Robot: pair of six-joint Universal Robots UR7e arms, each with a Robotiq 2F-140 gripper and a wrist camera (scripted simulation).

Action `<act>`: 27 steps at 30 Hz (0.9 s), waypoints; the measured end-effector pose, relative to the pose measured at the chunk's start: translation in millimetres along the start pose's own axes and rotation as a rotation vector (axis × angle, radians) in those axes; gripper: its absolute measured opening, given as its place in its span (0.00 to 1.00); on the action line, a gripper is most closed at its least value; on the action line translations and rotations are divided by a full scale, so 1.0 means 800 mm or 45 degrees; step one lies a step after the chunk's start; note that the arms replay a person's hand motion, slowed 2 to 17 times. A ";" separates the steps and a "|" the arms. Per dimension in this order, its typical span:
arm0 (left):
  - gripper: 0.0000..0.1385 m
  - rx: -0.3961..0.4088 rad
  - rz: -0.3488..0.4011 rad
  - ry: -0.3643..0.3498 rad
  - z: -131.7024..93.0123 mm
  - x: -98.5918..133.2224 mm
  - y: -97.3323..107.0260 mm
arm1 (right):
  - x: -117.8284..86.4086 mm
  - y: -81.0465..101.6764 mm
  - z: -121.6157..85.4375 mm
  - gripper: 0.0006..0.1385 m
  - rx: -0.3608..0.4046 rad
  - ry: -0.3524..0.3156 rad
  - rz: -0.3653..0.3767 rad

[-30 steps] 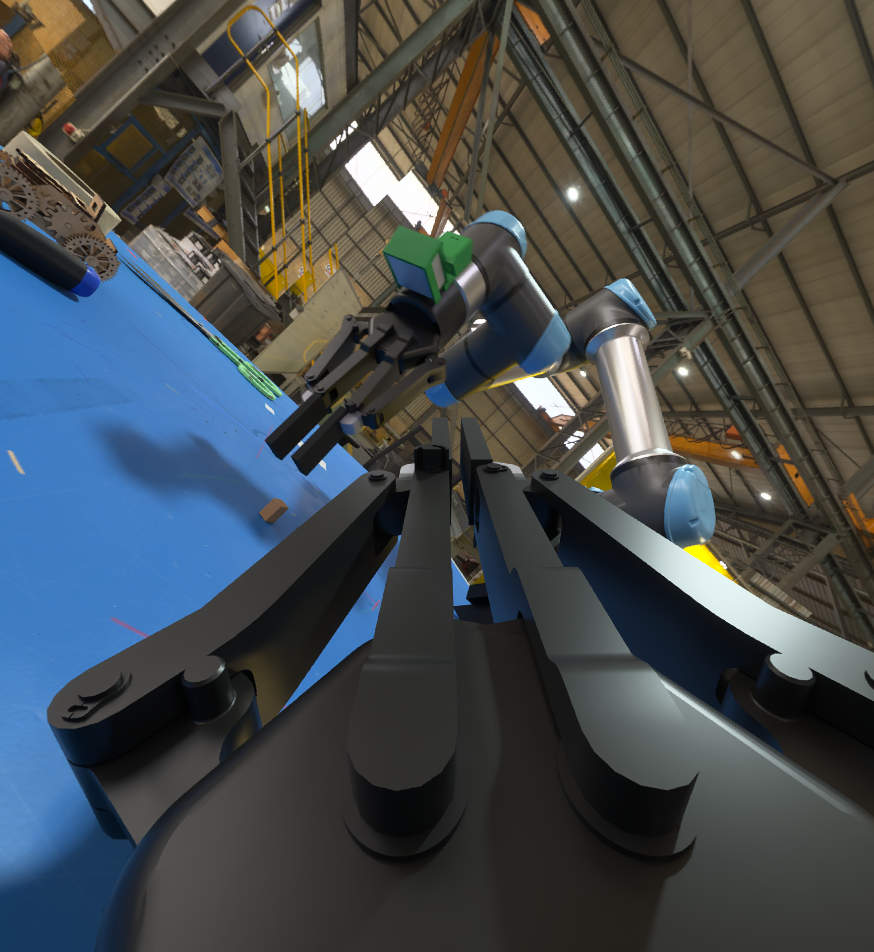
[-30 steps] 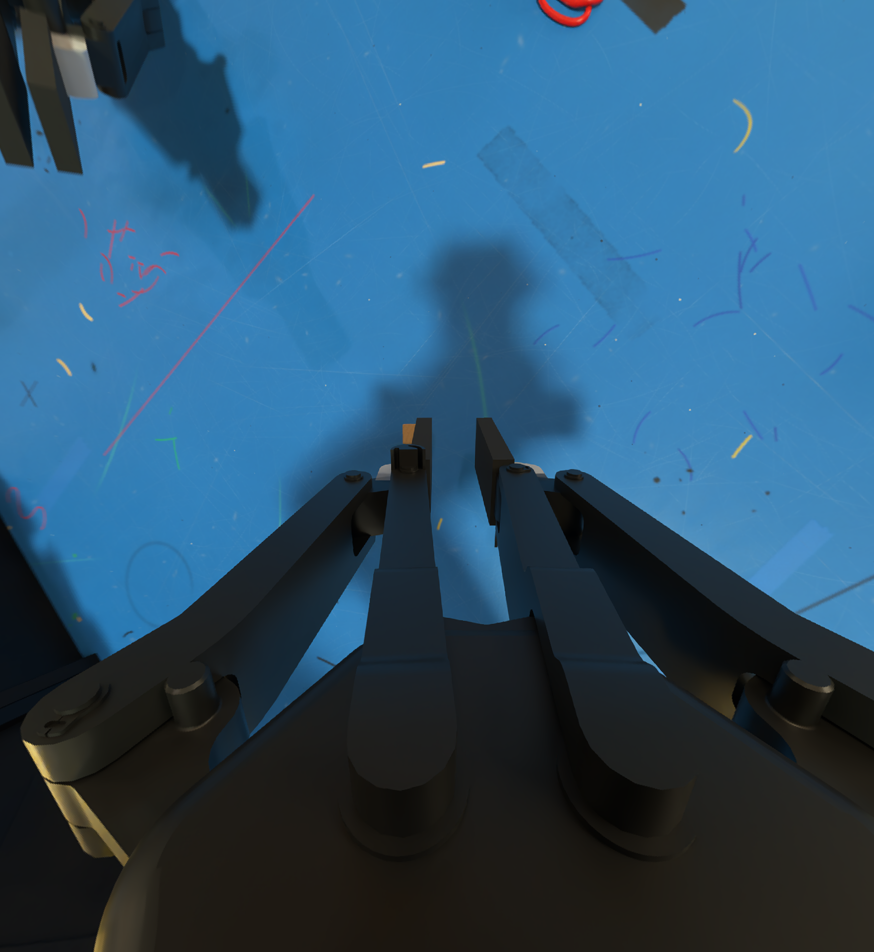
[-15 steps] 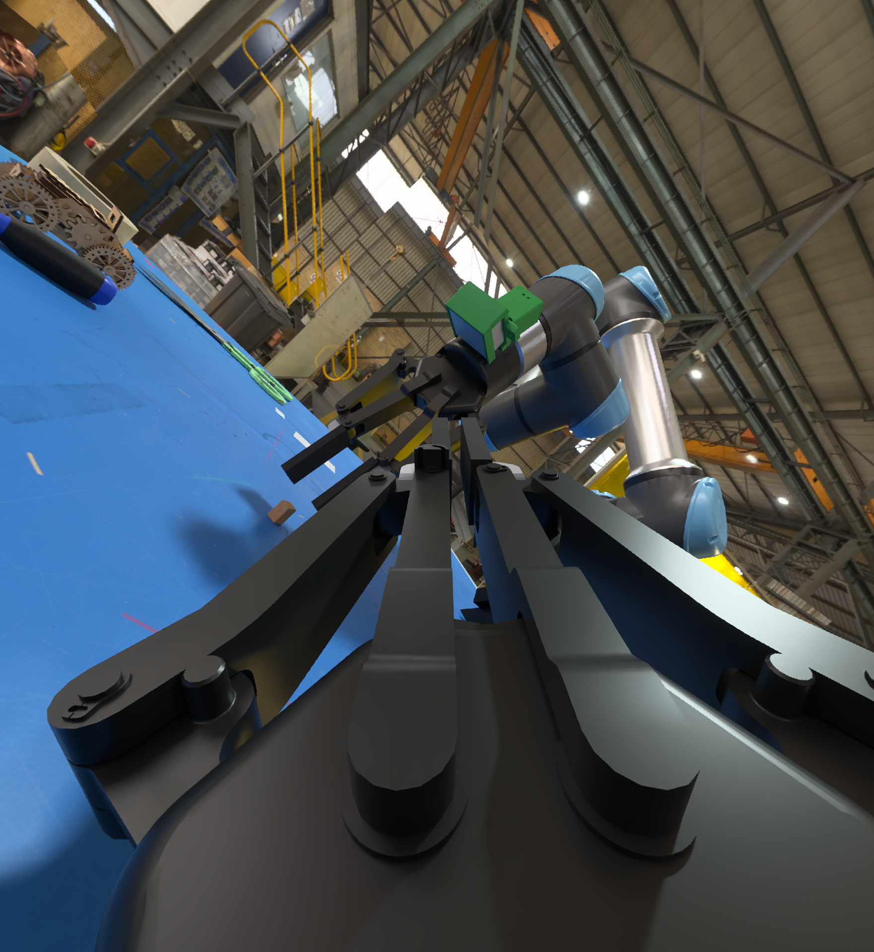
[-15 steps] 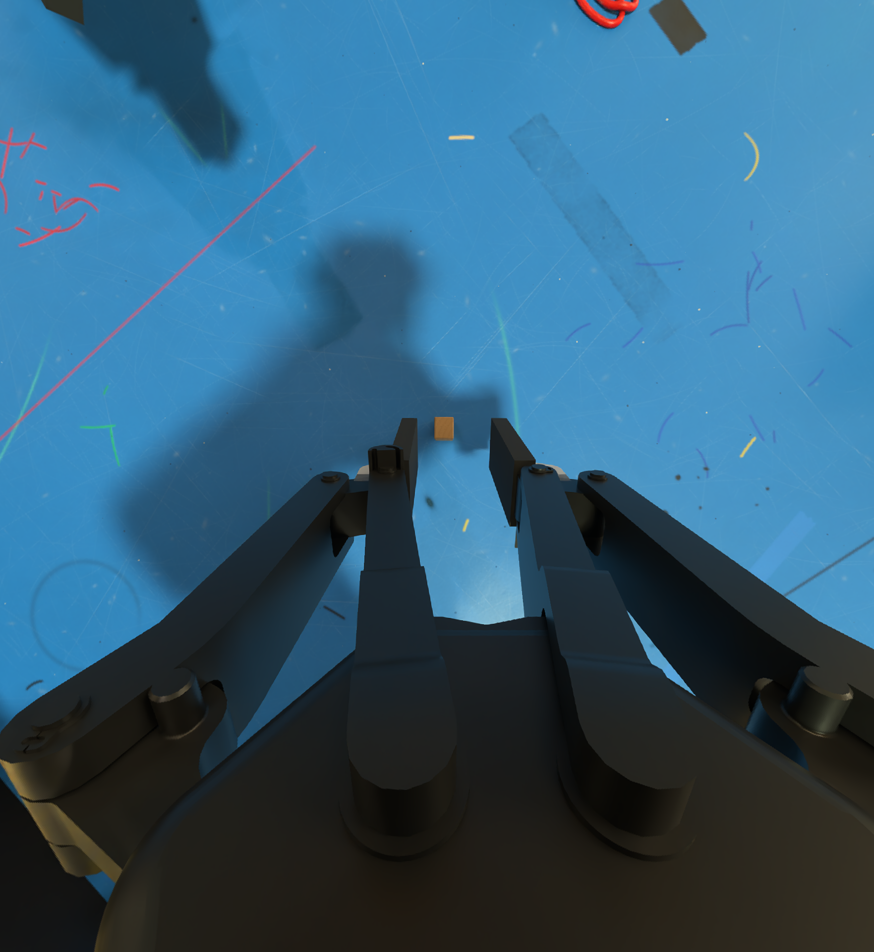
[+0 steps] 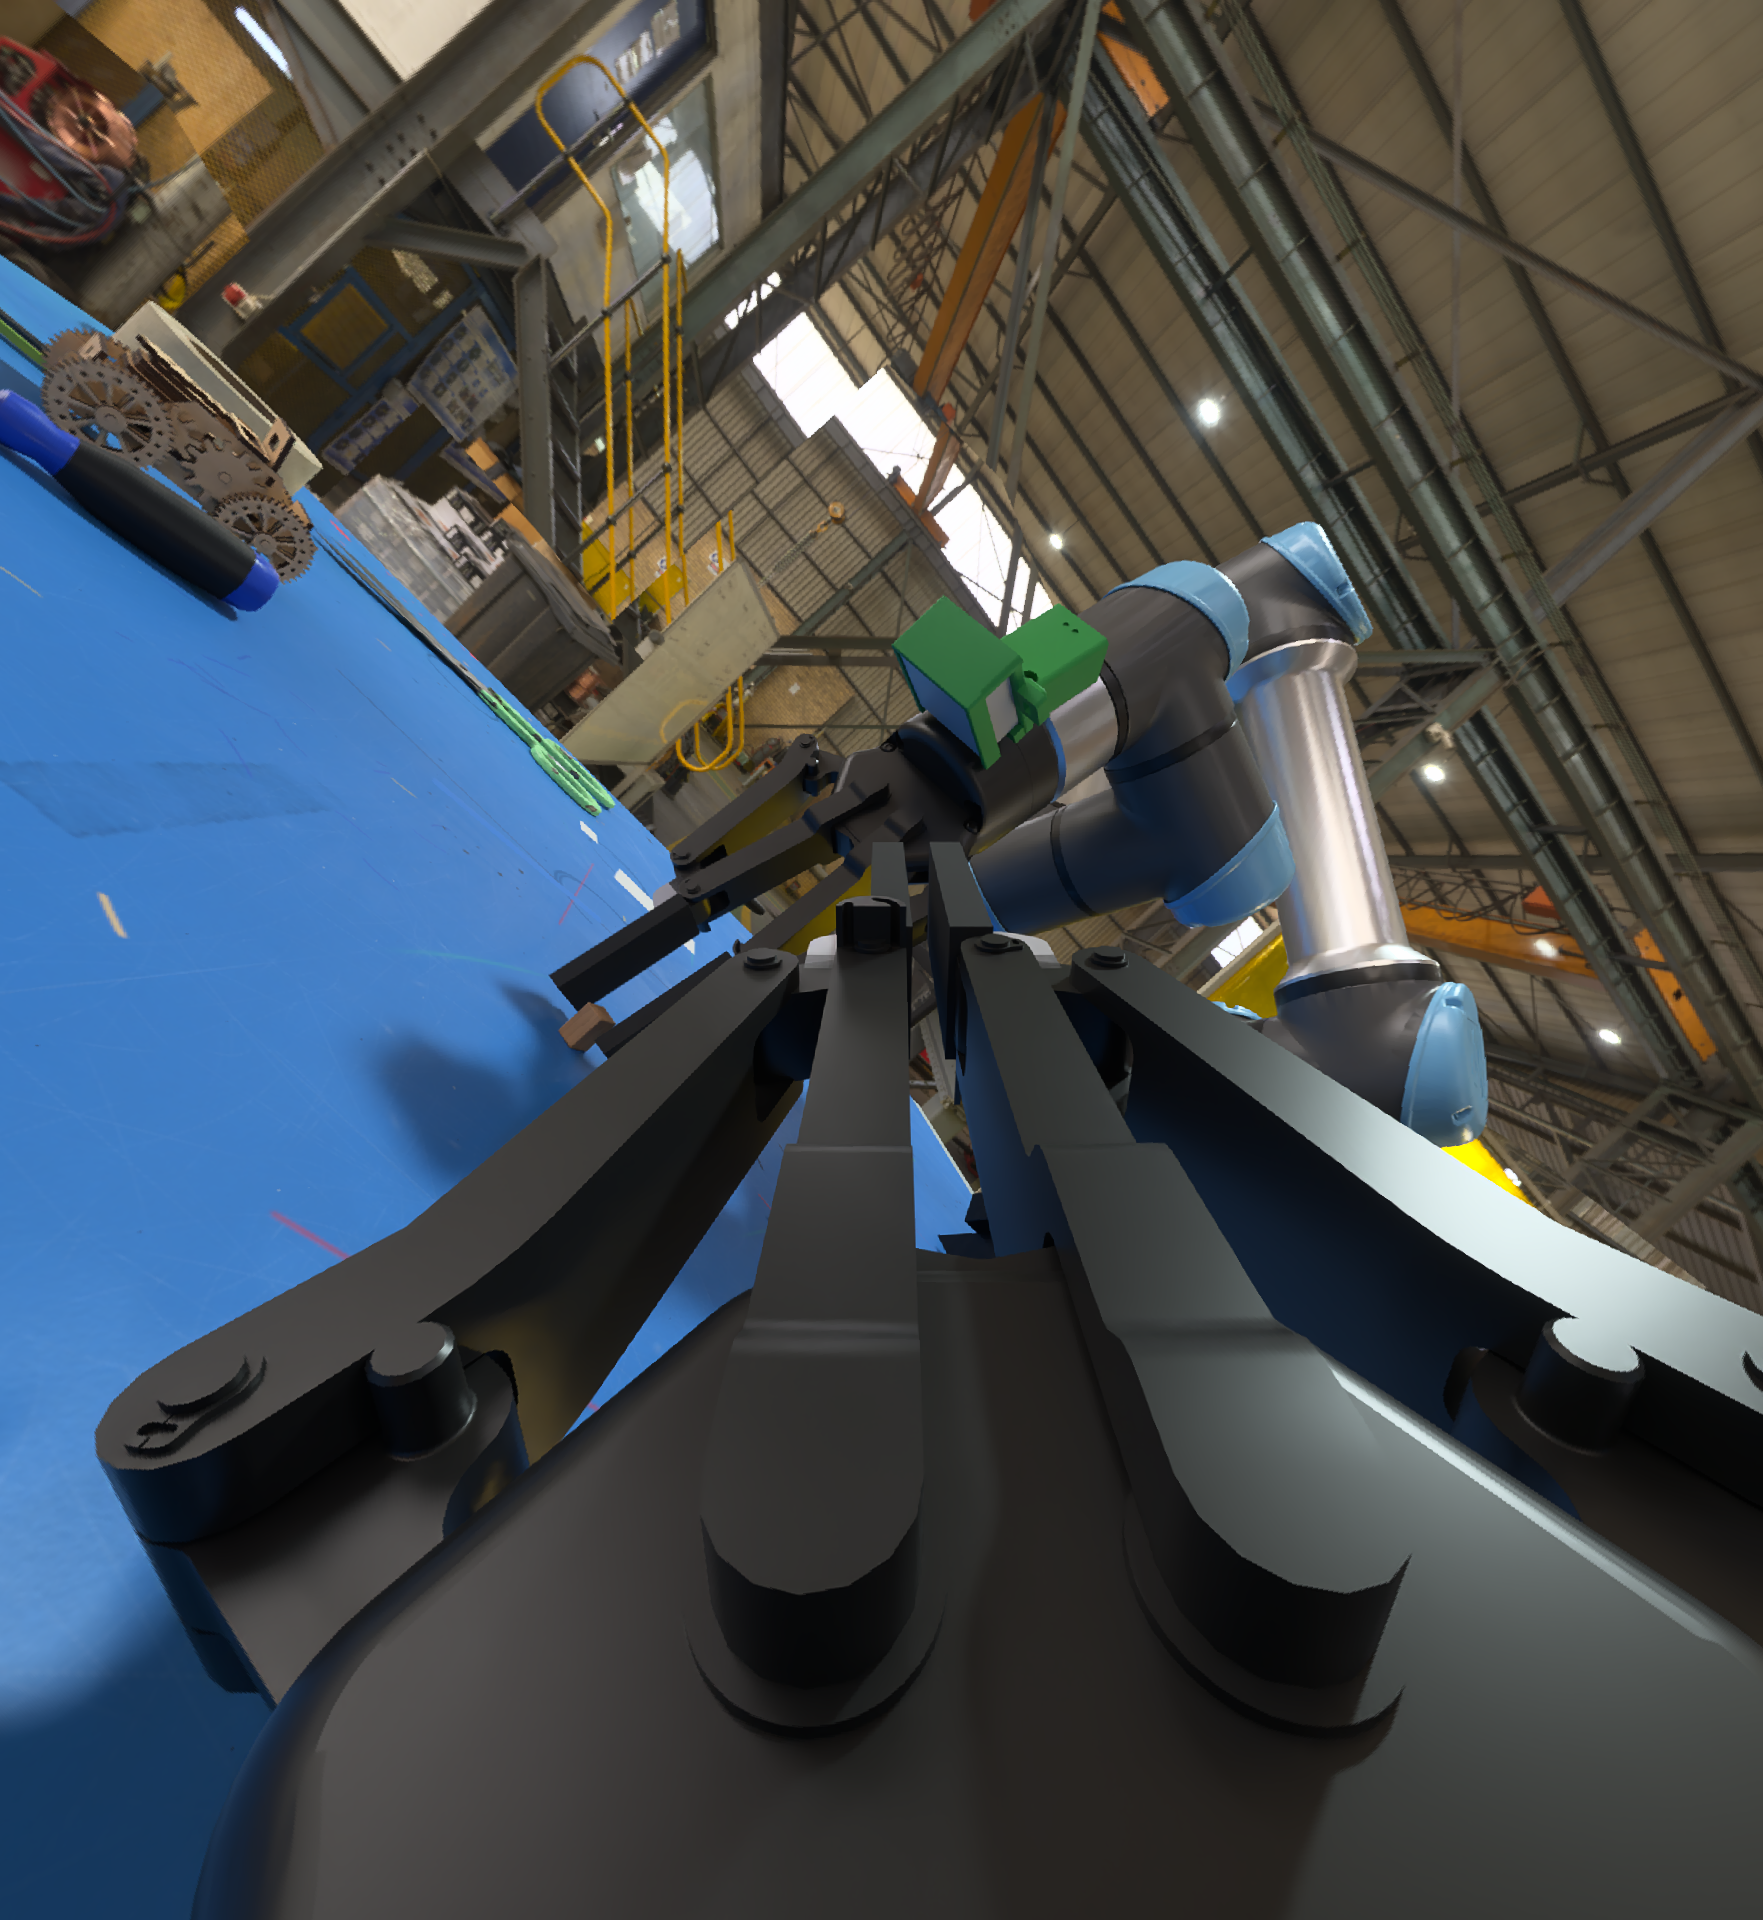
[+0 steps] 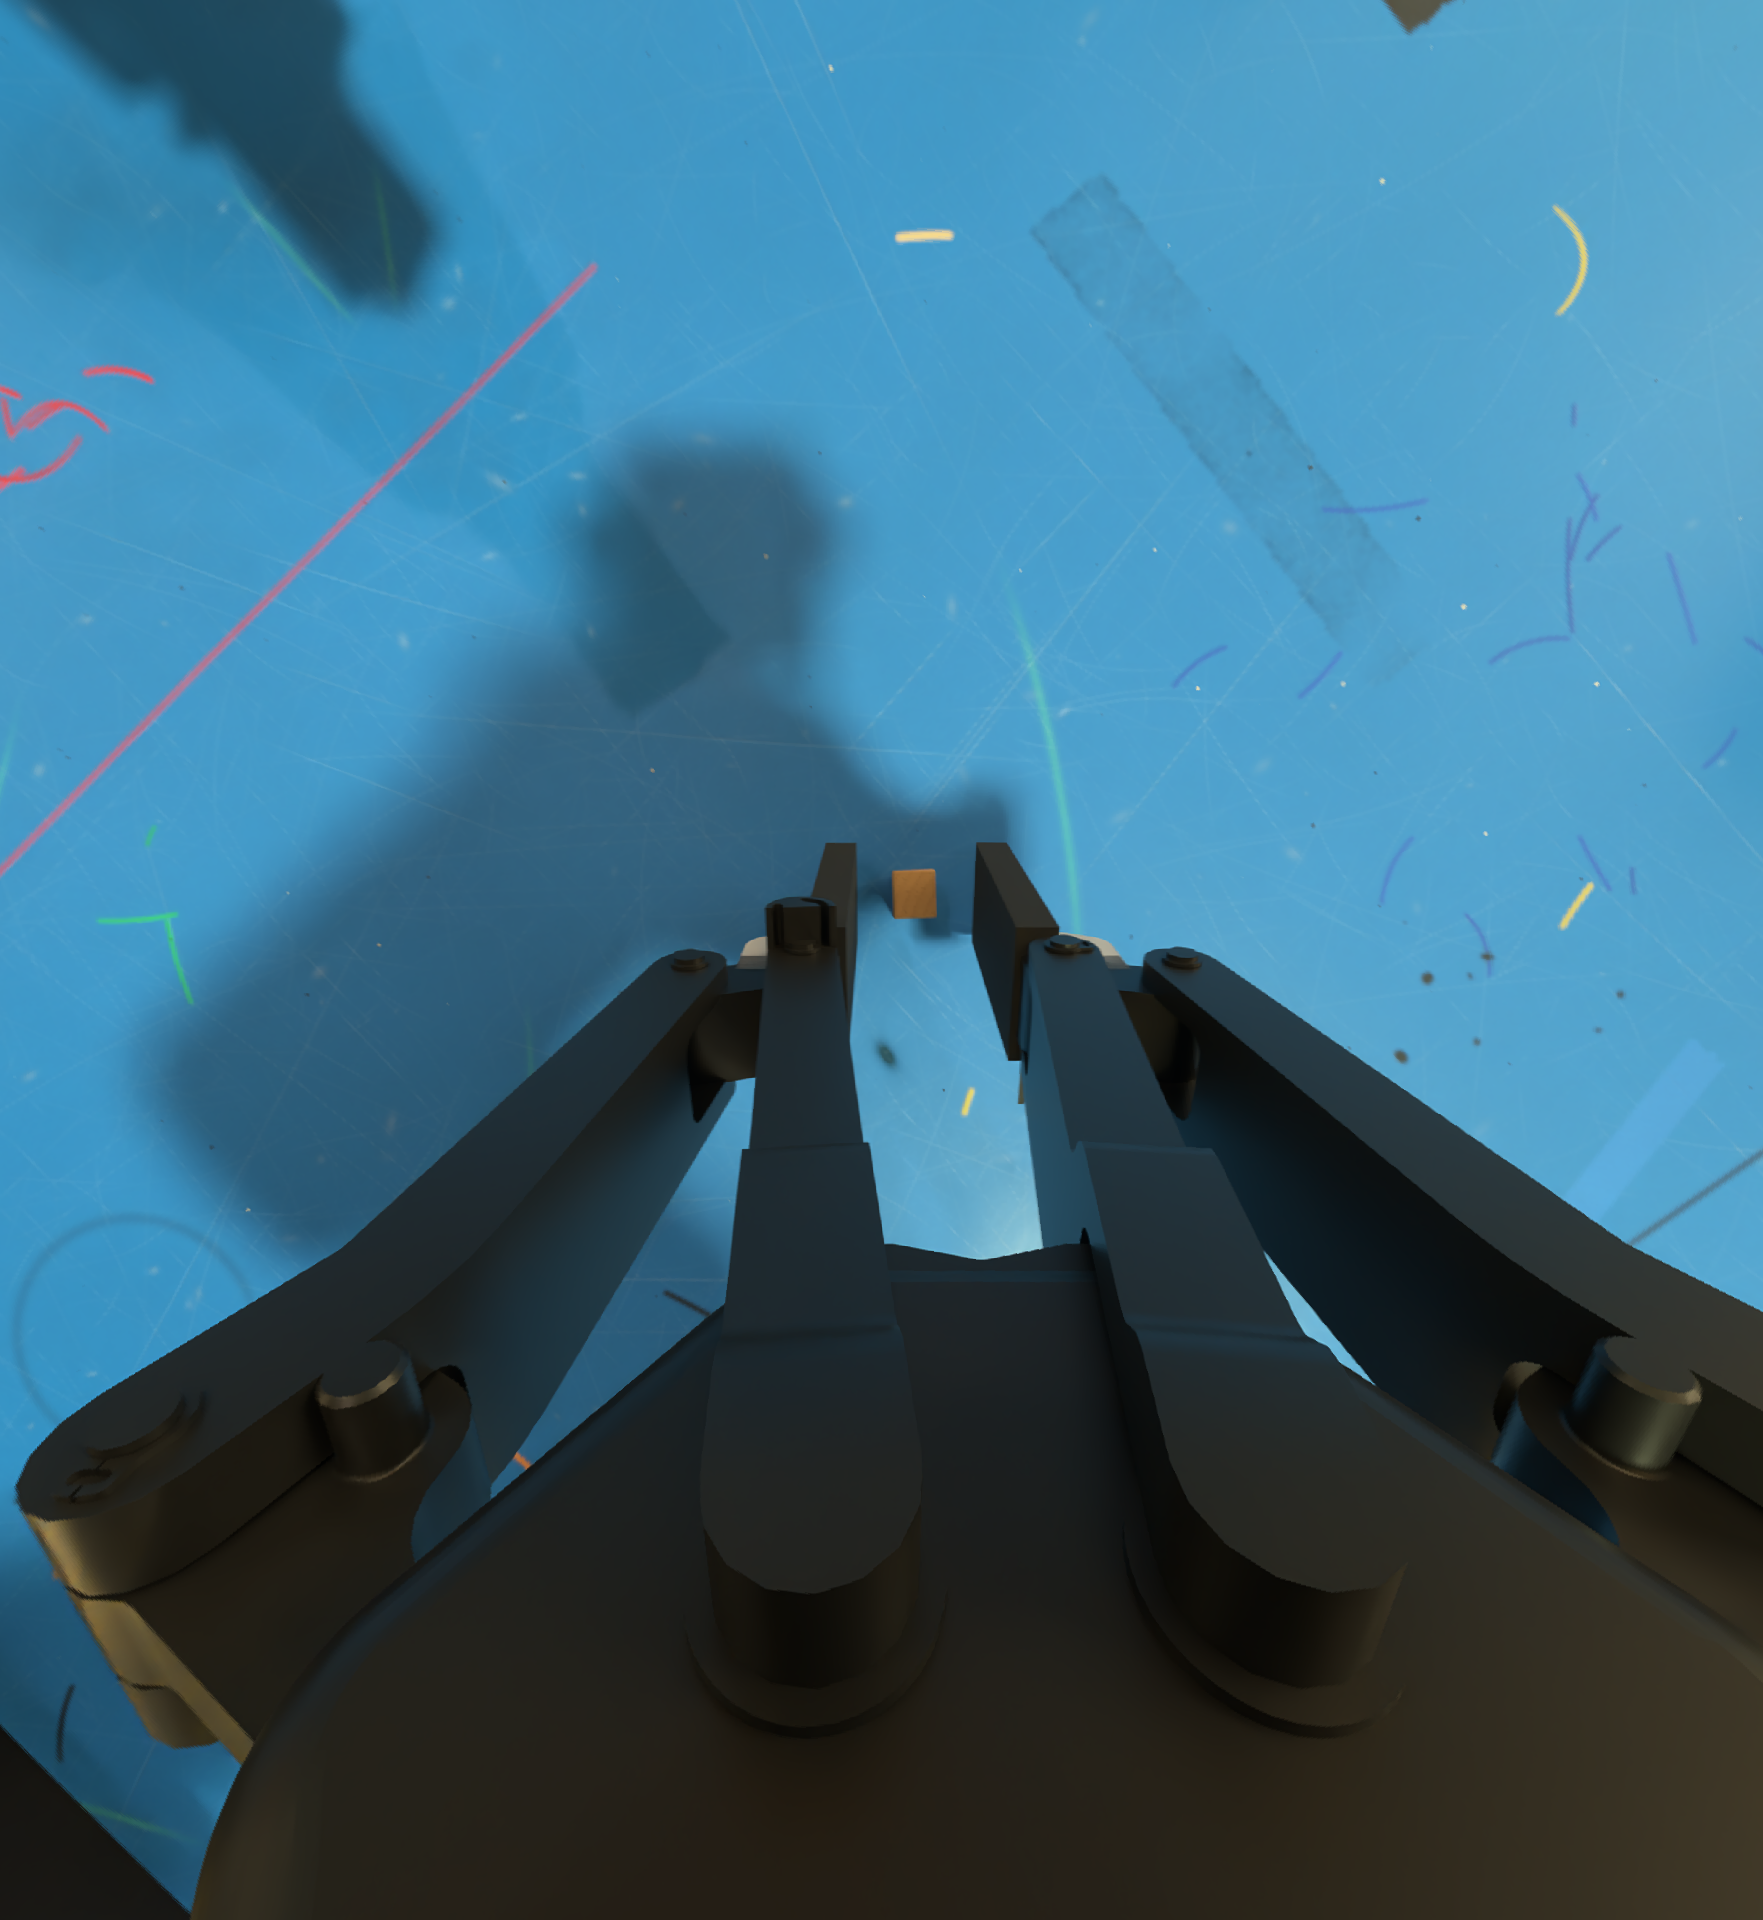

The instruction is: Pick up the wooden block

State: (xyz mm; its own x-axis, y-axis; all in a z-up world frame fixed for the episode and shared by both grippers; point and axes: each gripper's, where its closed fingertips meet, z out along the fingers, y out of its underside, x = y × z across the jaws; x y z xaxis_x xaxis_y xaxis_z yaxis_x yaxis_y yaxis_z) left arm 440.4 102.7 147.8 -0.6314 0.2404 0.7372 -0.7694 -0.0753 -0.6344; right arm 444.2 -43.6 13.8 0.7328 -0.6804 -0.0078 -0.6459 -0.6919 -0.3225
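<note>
The wooden block (image 6: 913, 894) is a small tan cube lying on the blue table (image 6: 1272, 831). My right gripper (image 6: 916, 883) is open and points down at it. The block sits between the two fingertips with a gap on each side. The left wrist view shows the same from the side: the block (image 5: 586, 1029) lies on the table (image 5: 181, 987), and the right gripper (image 5: 594, 1013) has one fingertip on either side of it. My left gripper (image 5: 916, 878) is shut and empty. It hangs above the table, angled up toward the right arm.
A blue-and-black screwdriver (image 5: 139, 509) and a wooden gear assembly (image 5: 170, 426) lie at the table's far left. A green object (image 5: 555, 753) lies at the table's far edge. A grey tape strip (image 6: 1220, 405) is stuck on the table beyond the block.
My right gripper has come down toward the table. The block, earlier half hidden by its left finger, now sits between the fingertips. The left gripper stays shut.
</note>
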 end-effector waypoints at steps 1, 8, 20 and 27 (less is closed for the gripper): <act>0.05 0.001 -0.002 -0.004 0.000 -0.001 0.000 | -0.002 -0.002 0.000 0.19 0.013 -0.010 0.000; 0.05 -0.003 -0.013 -0.039 -0.002 -0.005 0.000 | 0.000 -0.006 0.000 0.07 0.066 -0.001 -0.054; 0.05 -0.031 -0.104 -0.127 -0.003 -0.021 0.008 | 0.015 -0.011 -0.001 0.07 0.117 0.067 -0.432; 0.05 -0.063 -0.182 -0.189 -0.005 -0.033 0.016 | 0.021 -0.020 -0.015 0.07 0.188 0.145 -0.626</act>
State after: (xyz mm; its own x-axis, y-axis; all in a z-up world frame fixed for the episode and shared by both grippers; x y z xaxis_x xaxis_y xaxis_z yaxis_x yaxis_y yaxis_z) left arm 447.6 99.5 119.3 -0.5264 0.0998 0.8443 -0.8487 -0.0025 -0.5289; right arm 464.3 -47.0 30.4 0.9085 -0.3117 0.2785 -0.1887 -0.9004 -0.3921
